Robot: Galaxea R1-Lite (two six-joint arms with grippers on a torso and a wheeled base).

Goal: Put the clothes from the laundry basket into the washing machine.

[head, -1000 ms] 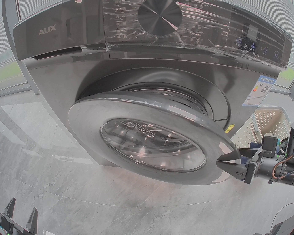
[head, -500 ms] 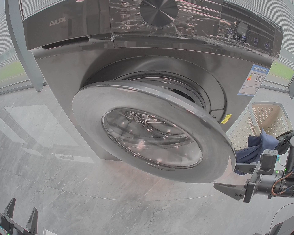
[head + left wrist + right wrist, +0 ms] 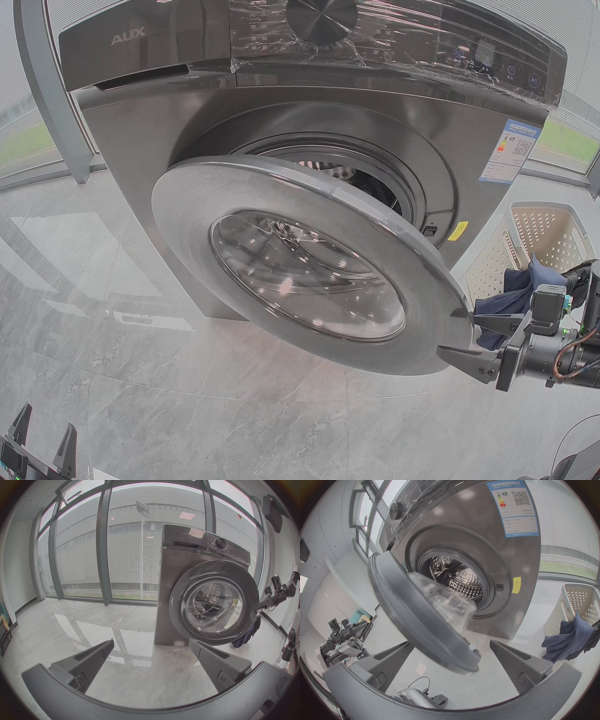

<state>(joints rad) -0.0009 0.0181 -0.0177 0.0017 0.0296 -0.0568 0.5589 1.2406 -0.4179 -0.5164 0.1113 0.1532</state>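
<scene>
We are holding our right end effector spread across the rim of the washing machine door, which is partly blocking the drum. Navy clothes are hanging over the laundry basket beside the machine. Our left end effector is gaping, low and well apart.

The washing machine stands on the floor, with windows behind it. Its door hangs open toward the robot, with the drum behind it. The laundry basket sits just right of the machine, and clothes drape over its near rim. The right gripper straddles the door's right edge, in front of the basket. The left gripper sits low on the left, well apart.
</scene>
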